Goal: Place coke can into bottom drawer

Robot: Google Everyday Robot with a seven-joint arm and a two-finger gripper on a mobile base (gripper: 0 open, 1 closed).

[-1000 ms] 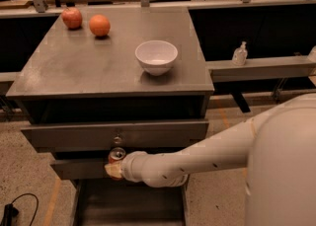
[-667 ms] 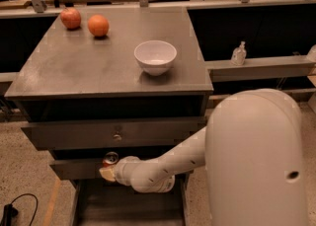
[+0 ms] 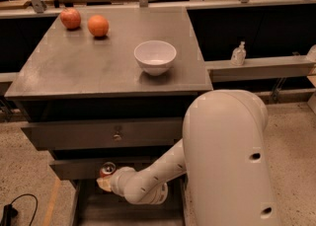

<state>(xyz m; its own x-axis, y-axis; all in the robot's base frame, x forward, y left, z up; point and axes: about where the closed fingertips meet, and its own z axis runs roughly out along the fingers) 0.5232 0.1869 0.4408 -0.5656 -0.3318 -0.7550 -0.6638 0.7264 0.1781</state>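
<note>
The coke can (image 3: 107,169), a small red can with a silver top, stands upright at the tip of my gripper (image 3: 105,178), low in front of the cabinet. The can is held just above the open bottom drawer (image 3: 94,209), a dark grey tray pulled out at floor level. My white arm (image 3: 148,180) reaches in from the right under the middle drawer front (image 3: 74,167). The large arm housing (image 3: 227,161) hides the drawer's right side.
On the grey cabinet top (image 3: 74,72) stand a white bowl (image 3: 155,56), a red apple (image 3: 70,18) and an orange (image 3: 98,25) at the back left. The knobbed upper drawer (image 3: 117,133) is shut. A black cable (image 3: 12,210) lies on the floor at left. A sanitiser bottle (image 3: 238,54) stands on the right ledge.
The gripper with the can has moved lower and to the left, towards the open bottom drawer. The arm housing has swung further into view on the right.
</note>
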